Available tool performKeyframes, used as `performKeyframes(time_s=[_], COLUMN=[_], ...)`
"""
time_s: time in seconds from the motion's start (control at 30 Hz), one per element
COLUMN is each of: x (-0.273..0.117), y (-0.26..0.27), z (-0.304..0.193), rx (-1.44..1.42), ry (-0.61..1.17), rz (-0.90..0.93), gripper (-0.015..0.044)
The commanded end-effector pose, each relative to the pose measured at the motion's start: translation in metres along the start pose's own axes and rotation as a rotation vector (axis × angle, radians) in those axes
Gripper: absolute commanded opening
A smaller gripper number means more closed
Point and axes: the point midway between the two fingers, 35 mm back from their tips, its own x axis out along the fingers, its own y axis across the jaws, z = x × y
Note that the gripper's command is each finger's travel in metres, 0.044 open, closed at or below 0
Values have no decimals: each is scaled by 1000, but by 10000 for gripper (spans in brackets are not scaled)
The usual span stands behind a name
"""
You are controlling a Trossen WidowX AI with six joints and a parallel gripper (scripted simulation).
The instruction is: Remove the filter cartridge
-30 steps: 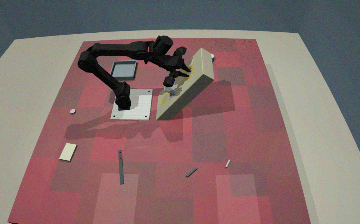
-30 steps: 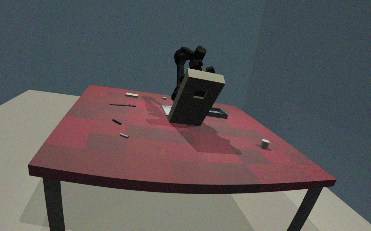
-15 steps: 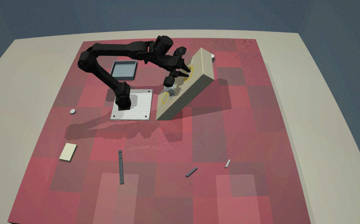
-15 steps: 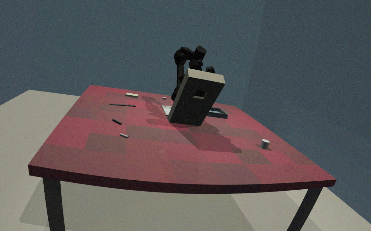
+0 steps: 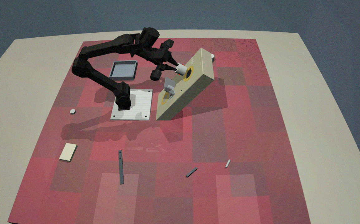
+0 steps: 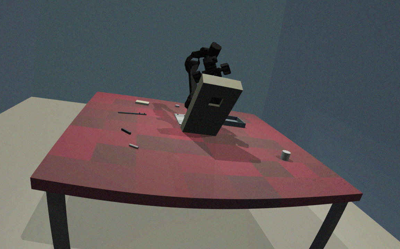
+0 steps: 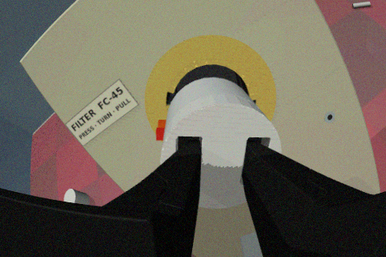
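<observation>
Hand of mine is clamping the cartridge by its slots, since its flush face was offering no other grip; it's hanging before the panel, the tray waiting apart.
</observation>
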Motion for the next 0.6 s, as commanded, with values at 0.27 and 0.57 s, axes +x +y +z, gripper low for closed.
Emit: performKeyframes(time_s=[0.27,0.57], x=[-3,1], y=[-17,-35], z=[-21,-46], rx=[4,4], ry=[-4,-3], rz=[-3,-4], gripper=[0,0])
